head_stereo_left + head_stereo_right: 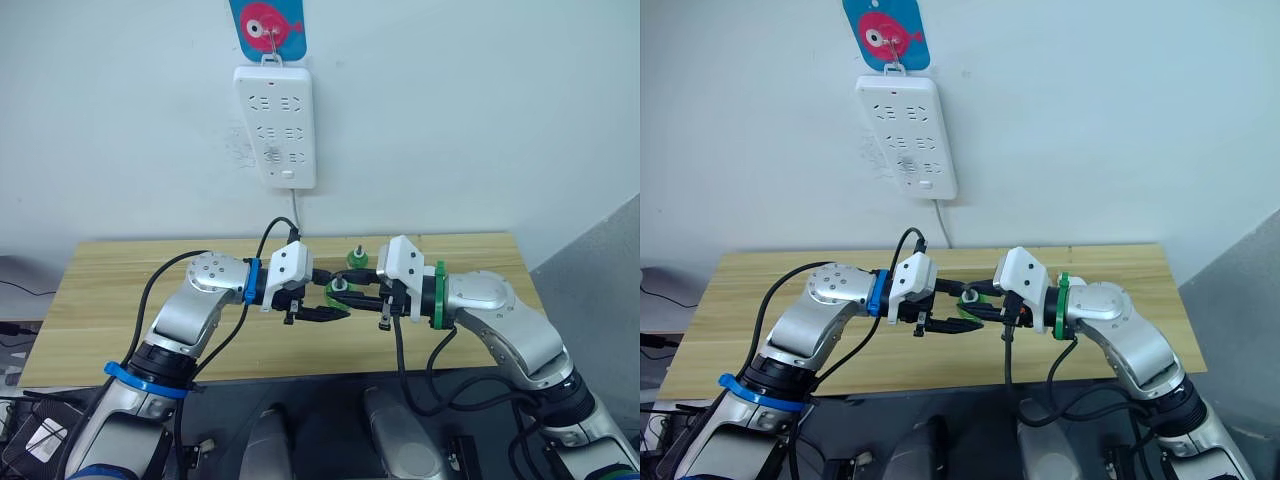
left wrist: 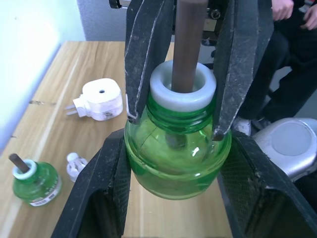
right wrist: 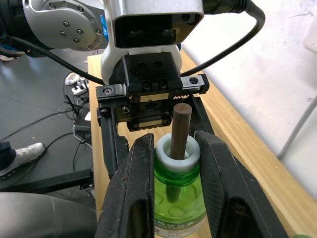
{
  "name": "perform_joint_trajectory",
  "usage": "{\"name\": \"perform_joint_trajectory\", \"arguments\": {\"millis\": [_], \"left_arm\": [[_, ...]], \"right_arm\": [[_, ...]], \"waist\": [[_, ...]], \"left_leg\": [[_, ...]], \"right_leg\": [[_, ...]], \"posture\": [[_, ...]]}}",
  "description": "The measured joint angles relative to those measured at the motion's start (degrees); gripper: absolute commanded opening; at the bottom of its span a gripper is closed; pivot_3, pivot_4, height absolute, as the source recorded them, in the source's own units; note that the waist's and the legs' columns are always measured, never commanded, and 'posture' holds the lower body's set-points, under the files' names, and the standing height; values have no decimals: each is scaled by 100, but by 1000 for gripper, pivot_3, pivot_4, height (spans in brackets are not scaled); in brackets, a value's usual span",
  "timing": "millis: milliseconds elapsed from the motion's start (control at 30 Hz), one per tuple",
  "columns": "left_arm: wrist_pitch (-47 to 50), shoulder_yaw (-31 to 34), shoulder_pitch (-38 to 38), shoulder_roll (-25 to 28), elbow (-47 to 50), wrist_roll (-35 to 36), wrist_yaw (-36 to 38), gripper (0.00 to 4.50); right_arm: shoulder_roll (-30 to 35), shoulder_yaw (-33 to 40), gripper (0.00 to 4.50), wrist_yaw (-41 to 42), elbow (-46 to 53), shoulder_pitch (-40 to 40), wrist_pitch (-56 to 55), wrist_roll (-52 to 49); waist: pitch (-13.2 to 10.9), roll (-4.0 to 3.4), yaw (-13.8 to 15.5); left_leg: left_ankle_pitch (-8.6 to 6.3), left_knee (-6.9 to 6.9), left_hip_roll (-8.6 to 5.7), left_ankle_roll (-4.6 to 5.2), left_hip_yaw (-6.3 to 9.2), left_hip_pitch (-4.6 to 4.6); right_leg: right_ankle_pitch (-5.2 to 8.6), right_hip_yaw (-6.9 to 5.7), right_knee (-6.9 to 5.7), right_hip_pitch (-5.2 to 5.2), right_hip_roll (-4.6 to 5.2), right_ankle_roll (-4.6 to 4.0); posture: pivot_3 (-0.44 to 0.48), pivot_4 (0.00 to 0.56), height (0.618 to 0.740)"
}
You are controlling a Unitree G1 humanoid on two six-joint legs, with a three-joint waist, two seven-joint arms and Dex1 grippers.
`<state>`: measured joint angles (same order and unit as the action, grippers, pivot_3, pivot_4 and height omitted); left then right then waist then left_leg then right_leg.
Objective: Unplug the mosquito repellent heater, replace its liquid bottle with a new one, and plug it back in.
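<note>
Right now I am holding a green liquid bottle (image 2: 177, 157) above the wooden table (image 1: 120, 300): my left gripper (image 1: 318, 315) is letting go of its body, my right gripper (image 3: 171, 163) is pinching its white neck. Meanwhile the mosquito repellent heater (image 2: 99, 99) is lying unplugged on the table, near 1 other green bottle (image 2: 33, 182).

No text can be read; the label on the green bottle (image 2: 34, 184) is too small.
</note>
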<state>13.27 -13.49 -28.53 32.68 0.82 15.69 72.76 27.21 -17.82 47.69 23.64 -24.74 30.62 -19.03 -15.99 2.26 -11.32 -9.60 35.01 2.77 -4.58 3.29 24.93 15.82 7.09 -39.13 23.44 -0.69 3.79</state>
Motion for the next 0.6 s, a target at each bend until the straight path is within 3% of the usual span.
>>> {"name": "perform_joint_trajectory", "arguments": {"millis": [33,167,400,600], "left_arm": [[-24,0,0,-33,-39,0,-25,2985],[36,124,88,35,-304,-36,-243,4193],[1762,759,611,11,18,938,-639,4199],[3798,1608,836,-843,1117,2722,-1961,4199]], "right_arm": [[6,25,835,16,-17,-2,0,-8],[31,259,835,25,-9,12,43,-143],[-71,1282,835,-306,157,150,836,-1152],[-1007,2658,835,-1699,98,197,2208,-3104]], "waist": [[4,-1,0],[13,1,-4],[17,2,-12],[19,1,4]], "left_leg": [[0,3,0,0,0,0],[0,7,0,0,0,0],[0,7,-1,0,12,1],[0,29,-2,0,20,-3]], "right_leg": [[0,0,0,-2,0,1],[-2,2,0,-3,0,4],[-3,-7,-16,-3,0,3],[-3,-10,-58,-3,-1,3]], "posture": [[-254,188,733],[-257,189,733],[-255,189,733],[-247,192,733]]}}
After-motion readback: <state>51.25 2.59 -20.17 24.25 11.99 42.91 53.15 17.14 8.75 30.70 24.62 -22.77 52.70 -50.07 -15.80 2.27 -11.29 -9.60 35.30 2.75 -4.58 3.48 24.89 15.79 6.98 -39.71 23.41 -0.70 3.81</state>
